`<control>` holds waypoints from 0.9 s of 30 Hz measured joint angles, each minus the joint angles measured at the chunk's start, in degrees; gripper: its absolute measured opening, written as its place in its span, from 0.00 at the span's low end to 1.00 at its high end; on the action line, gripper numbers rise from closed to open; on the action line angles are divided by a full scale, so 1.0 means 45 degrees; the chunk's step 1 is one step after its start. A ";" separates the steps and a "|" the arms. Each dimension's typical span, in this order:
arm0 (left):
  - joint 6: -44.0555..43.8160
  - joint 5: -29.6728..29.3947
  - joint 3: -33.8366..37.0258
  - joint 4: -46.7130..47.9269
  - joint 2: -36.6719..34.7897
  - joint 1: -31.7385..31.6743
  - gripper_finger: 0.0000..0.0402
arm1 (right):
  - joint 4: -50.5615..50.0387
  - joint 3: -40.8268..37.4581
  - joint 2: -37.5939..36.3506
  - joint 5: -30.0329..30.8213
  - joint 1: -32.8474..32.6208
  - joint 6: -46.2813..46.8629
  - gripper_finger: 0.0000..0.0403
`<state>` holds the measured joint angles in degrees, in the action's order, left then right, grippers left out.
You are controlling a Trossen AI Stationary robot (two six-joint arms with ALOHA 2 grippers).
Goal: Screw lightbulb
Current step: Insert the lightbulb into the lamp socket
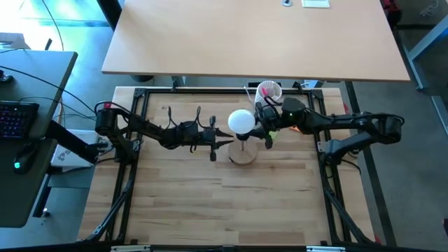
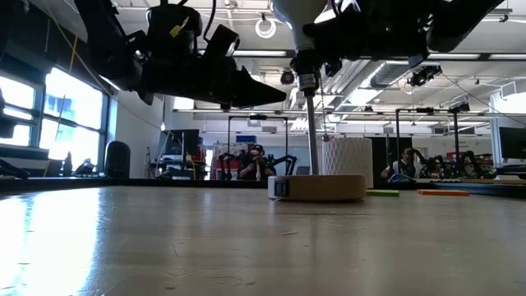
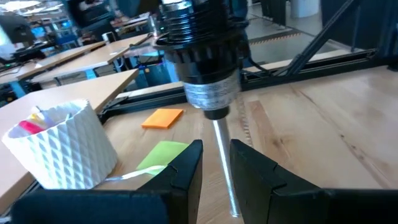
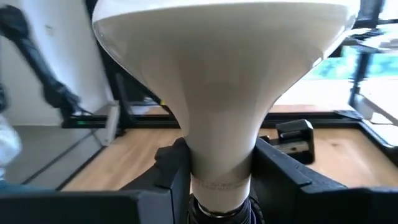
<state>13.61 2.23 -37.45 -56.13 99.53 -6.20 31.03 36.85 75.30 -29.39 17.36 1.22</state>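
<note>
The pale butcher-block wooden table (image 1: pixel 266 203) carries a round wooden lamp base (image 2: pixel 322 187) with a thin metal rod (image 2: pixel 311 136) rising upright to a black ribbed socket (image 3: pixel 202 43); the small white frosted lightbulb (image 1: pixel 241 121) sits at its top, long axis vertical, globe up, neck and screw base down into the socket. From above, the globe, base and rod all show; the low view shows the rod and base but cuts off the globe. The right gripper (image 4: pixel 217 168) has its dark fingers closed against the bulb's narrow neck, one on each side; the left gripper (image 3: pixel 214 163) has its fingers just short of the rod, a little to its left. A white ribbed cup (image 3: pixel 59 149) with pink contents stands just behind the base; orange (image 3: pixel 163 117) and green (image 3: pixel 163 154) paper notes lie near it.
</note>
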 joint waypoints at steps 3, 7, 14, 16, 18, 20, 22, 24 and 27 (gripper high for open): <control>0.0115 -0.0371 0.0000 0.0105 0.0000 0.0050 0.19 | -0.1008 0.0003 -0.0548 0.1990 -0.0835 -0.0436 0.32; 0.0427 -0.0832 0.0000 0.0104 0.0000 0.0237 0.19 | -0.2270 -0.0019 -0.1398 0.5012 -0.2018 -0.0632 0.32; 0.0578 -0.0998 -0.0004 -0.0646 0.0000 0.0528 0.19 | -0.2613 -0.0026 -0.1571 1.0388 -0.3875 -0.0091 0.32; 0.0593 -0.0998 -0.0004 -0.1029 0.0000 0.0598 0.19 | -0.2633 -0.0036 -0.1567 1.1930 -0.4273 0.0289 0.32; 0.0671 -0.1003 -0.0009 -0.1314 0.0000 0.0662 0.19 | -0.2691 -0.0040 -0.1562 1.3177 -0.4636 0.0545 0.32; 0.0797 -0.1008 -0.0009 -0.1542 0.0000 0.0677 0.19 | -0.2704 -0.0049 -0.1552 1.4027 -0.4917 0.0774 0.32; 0.0902 -0.1024 -0.0014 -0.1639 0.0000 0.0682 0.19 | -0.2738 -0.0050 -0.1552 1.4517 -0.5076 0.1121 0.32; 0.0905 -0.1162 -0.0014 -0.1577 0.0000 0.0682 0.19 | -0.2761 -0.0055 -0.1546 1.5001 -0.5190 0.1555 0.32; 0.0925 -0.1506 -0.0009 -0.1610 0.0000 0.0677 0.19 | -0.2816 -0.0060 -0.1542 1.5585 -0.5293 0.1952 0.31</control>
<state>17.77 -4.55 -37.50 -63.37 99.53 -3.16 18.35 36.58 68.36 40.75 -6.46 10.01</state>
